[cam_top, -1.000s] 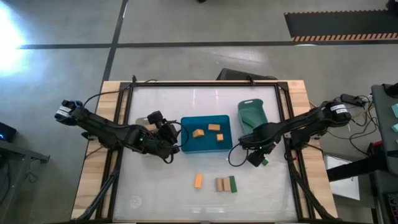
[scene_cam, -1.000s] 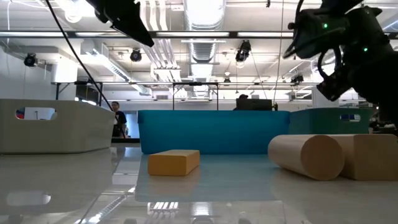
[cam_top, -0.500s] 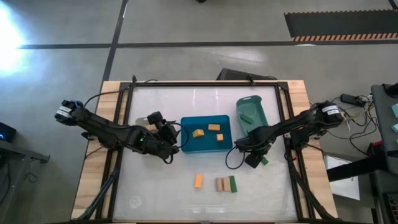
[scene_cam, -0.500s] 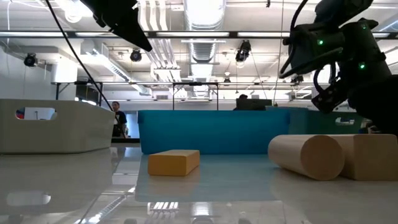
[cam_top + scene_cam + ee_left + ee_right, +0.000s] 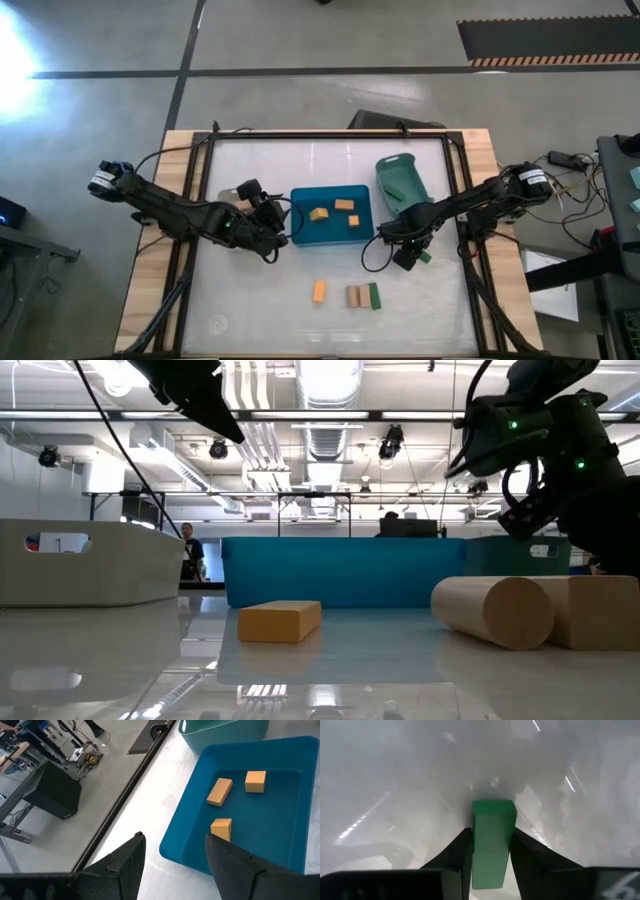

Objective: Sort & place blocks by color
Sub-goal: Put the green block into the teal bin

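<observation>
Three orange blocks [image 5: 334,213] lie inside the blue bin [image 5: 303,232] at the middle of the bench [image 5: 300,165], small box shapes with flat faces, apart from one another. One dark green block [image 5: 398,190] rests in the teal bin [image 5: 415,176] just to the right of the blue one. Nearer the front edge of the bench, an orange block [image 5: 319,291] lies alone, and to its right a tan piece [image 5: 355,296] sits just beside a dark green block [image 5: 374,295]; in the low view a tan cylinder [image 5: 492,610] on its side shows there. The right pincer [image 5: 490,851] hangs over the bench in front of the teal bin, clenched on a bright green block [image 5: 492,842] that stands lengthwise between its two dark fingers [image 5: 457,854], both pressing its long sides. The left pincer [image 5: 175,857] hovers at the left edge of the blue bin with its fingers partly open and nothing between them. A pale bin [image 5: 85,563] stands at the left in the low view.
</observation>
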Tool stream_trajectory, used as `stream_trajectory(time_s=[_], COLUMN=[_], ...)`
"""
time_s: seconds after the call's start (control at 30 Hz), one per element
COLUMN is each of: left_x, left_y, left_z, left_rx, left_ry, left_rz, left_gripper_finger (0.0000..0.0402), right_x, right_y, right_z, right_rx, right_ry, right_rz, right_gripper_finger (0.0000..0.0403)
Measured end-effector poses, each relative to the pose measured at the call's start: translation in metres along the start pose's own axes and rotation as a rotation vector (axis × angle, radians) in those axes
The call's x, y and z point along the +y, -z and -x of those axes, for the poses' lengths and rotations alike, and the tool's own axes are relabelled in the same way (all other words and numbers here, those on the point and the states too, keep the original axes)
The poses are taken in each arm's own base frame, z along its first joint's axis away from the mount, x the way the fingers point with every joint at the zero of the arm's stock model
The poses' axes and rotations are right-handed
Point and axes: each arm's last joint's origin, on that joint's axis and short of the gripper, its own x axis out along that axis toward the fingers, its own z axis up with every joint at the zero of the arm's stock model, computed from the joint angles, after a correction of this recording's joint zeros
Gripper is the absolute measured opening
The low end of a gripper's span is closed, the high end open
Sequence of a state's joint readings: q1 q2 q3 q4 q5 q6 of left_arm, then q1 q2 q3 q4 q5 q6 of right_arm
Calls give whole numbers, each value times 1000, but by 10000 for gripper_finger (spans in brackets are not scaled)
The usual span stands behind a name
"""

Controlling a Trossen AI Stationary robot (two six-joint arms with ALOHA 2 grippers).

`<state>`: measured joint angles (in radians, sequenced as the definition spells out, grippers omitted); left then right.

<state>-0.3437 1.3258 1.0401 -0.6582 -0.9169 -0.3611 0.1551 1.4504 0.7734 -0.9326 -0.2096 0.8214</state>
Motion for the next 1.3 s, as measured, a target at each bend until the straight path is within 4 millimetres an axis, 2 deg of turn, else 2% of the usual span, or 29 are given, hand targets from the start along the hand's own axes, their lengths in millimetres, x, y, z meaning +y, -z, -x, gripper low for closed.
stream_trajectory(time_s=[0.2,0.4,0.53,0.67,0.83,0.93,1.03,1.3], left_x=[0,0,0,0,0,0,0,0], left_y=[0,0,-1,-1,-2,-2,-2,-2], left_z=[0,0,0,0,0,0,0,0], left_rx=[0,-2,-7,-8,-12,-12,-12,-11], left_ry=[0,1,1,2,3,3,3,3], left_rz=[0,4,12,13,18,18,18,17], left_gripper_finger=[189,189,189,189,189,189,189,189], right_x=[-3,-1,9,21,20,9,-7,-77], right_y=[7,14,8,-2,-19,-31,-49,-95], right_z=[11,35,56,87,131,148,156,145], right_rx=[0,-48,-195,-340,-483,-498,-476,-318], right_ry=[-40,-167,-236,-261,-161,-37,54,138], right_rz=[0,1,49,136,210,227,219,93], right_gripper_finger=[99,98,98,98,98,98,98,98])
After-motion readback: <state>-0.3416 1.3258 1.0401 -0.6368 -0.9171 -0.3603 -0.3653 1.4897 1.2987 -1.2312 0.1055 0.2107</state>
